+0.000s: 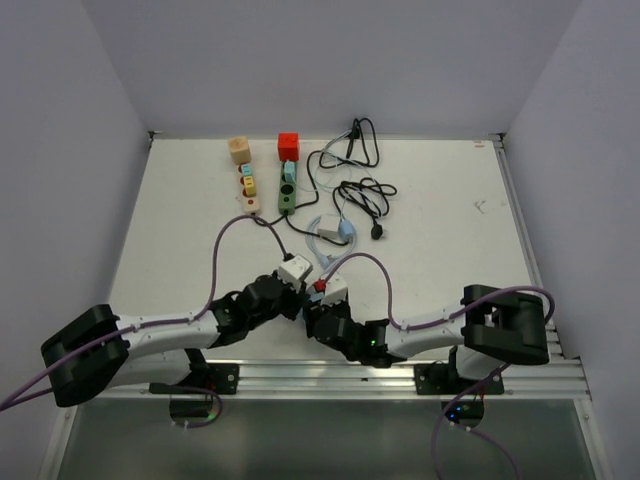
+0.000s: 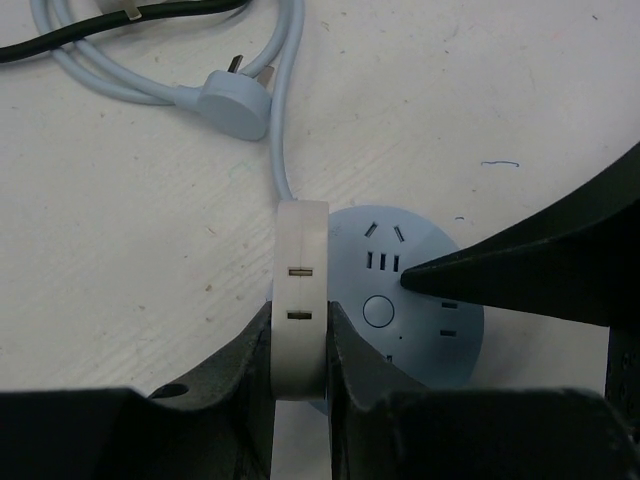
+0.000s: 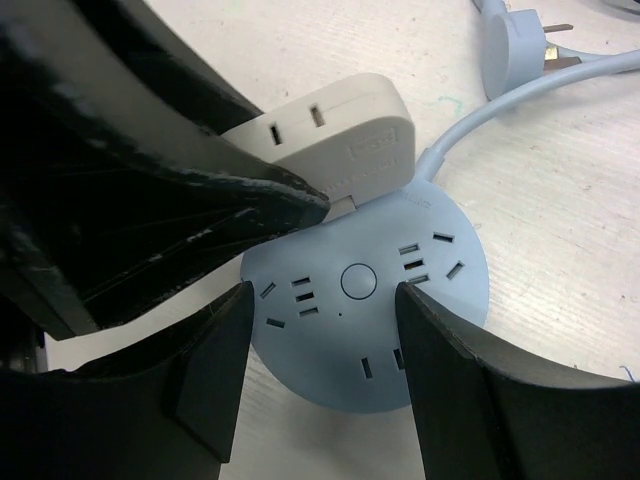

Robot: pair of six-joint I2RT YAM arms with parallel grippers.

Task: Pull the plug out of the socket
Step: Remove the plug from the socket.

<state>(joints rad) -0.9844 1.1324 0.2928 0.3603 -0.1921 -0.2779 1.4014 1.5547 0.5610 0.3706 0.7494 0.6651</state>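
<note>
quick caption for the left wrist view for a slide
Left gripper clamped on the white plug at the rim of the round blue socket, its cable trailing away.

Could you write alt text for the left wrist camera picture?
The left gripper clamps a white plug standing at the left edge of a round pale-blue socket. Another black finger touches the socket from the right; a pale-blue cable runs up from it past a flat blue plug on the white table.

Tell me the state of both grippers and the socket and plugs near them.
round pale-blue plastic socket: lying flat
left gripper: shut on white rectangular plug
white rectangular plug: upright at the socket's edge
right gripper: open, fingers over the socket
pale-blue flat cord plug: unplugged, lying loose
</note>
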